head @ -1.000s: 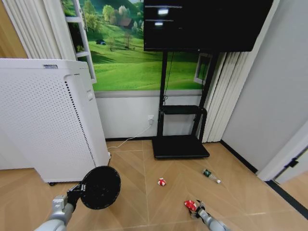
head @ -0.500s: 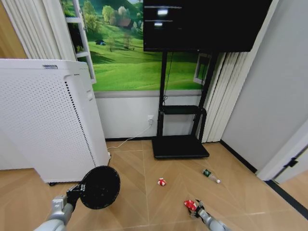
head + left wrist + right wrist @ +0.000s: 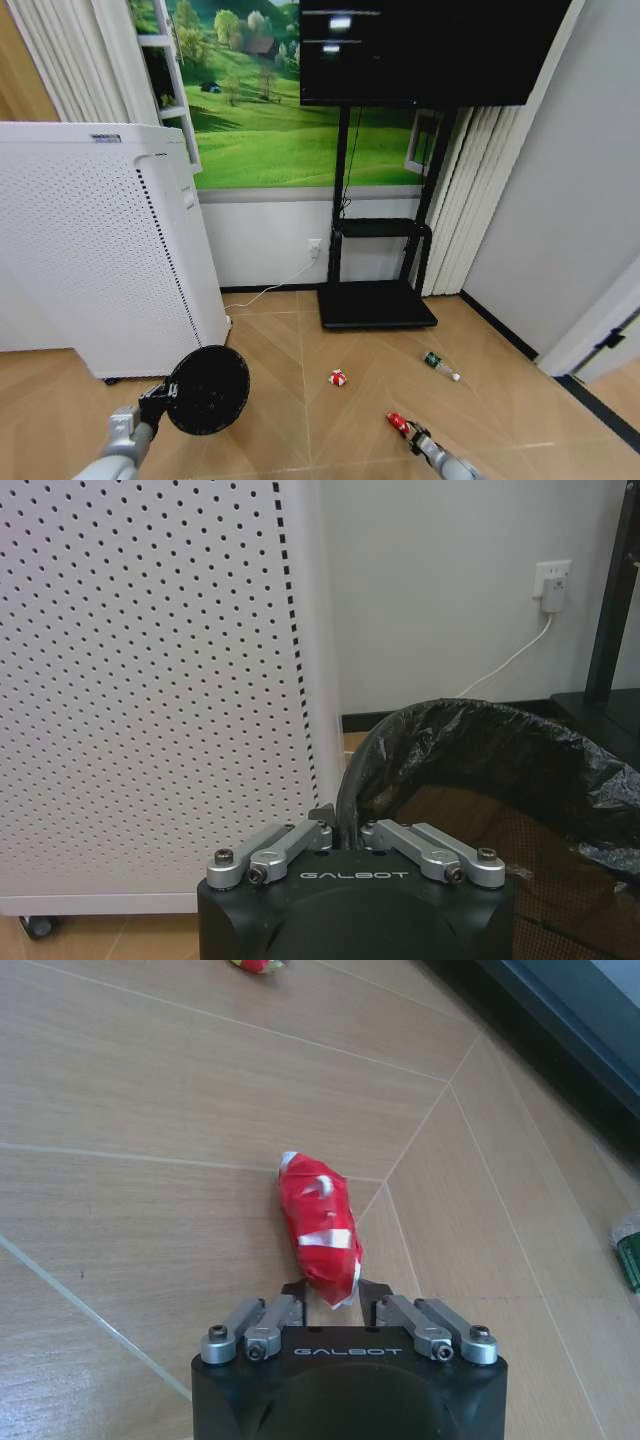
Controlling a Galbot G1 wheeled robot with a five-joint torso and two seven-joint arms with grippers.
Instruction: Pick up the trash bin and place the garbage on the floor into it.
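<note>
Here, in the head view, the left claw (image 3: 155, 398) at about 7 o'clock grips the rim of the trash bin (image 3: 207, 389), which is held off the floor (image 3: 300, 420) with its dark mouth turned toward the camera, in front of the white perforated appliance (image 3: 100, 250). At about 5 o'clock the right claw (image 3: 410, 434) is closing on a red-and-white can (image 3: 398, 422). A 2nd red-and-white can (image 3: 338, 377) lies on the floor near the centre, and the green bottle (image 3: 438, 366) lies toward 4 o'clock, well apart from both cans. A black TV stand (image 3: 378, 300) sits against the wall behind them.

In the left wrist view, the left claw (image 3: 349, 830) is pinched shut on the bin's rim, where the black bag liner (image 3: 480, 750) folds over the edge. The appliance (image 3: 150, 680) stands just beside the bin.

In the right wrist view, the right claw (image 3: 335, 1295) is closing around the near end of the crumpled red-and-white can (image 3: 320, 1220), whose far end points away over the floor (image 3: 150, 1110). The 2nd can (image 3: 258, 964) peeks in at 12 o'clock and the green bottle (image 3: 628, 1255) at 3 o'clock.
</note>
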